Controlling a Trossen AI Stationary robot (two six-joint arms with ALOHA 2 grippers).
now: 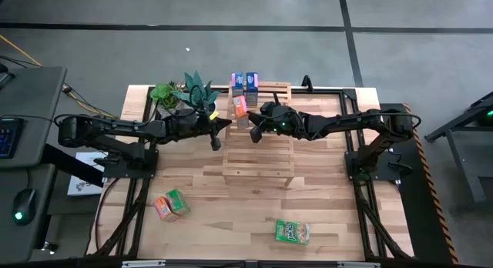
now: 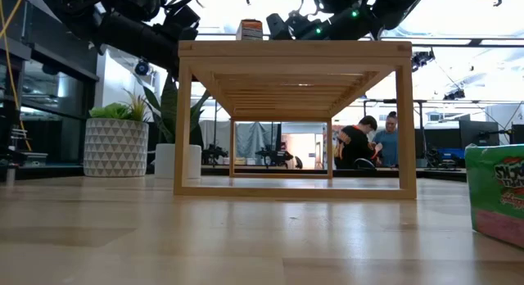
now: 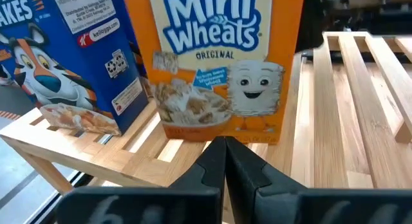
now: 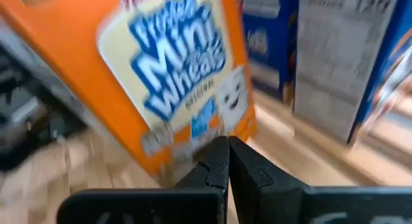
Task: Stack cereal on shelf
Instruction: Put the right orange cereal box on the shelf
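Observation:
The light-wood slatted shelf (image 1: 258,141) (image 2: 295,113) stands mid-table. Two blue cereal boxes (image 1: 245,81) stand on its far end, and one of them (image 3: 64,56) shows beside the orange box. An orange Mini Wheats box (image 1: 240,108) (image 3: 222,63) (image 4: 174,76) stands on the slats just in front of them. My left gripper (image 1: 227,124) (image 3: 225,150) is shut, its tips at the foot of the orange box's printed face. My right gripper (image 1: 252,129) (image 4: 227,147) is shut, close to the same box from the other side. Another orange box (image 1: 162,209) and two green ones (image 1: 178,202) (image 1: 293,232) lie on the table. My left gripper comes level from the table's left, and its shut fingertips (image 3: 219,153) end at the lower edge (image 3: 219,135) of the orange box's front; I cannot tell whether they touch. My right gripper comes from the right to the box's lower corner (image 4: 206,143); whether it touches cannot be told.
Potted plants (image 1: 185,91) (image 2: 116,142) stand at the table's far left, behind my left arm. The shelf's near slats (image 3: 360,108) are bare. One green box (image 2: 497,191) lies near the front right. People (image 2: 368,142) are in the room beyond.

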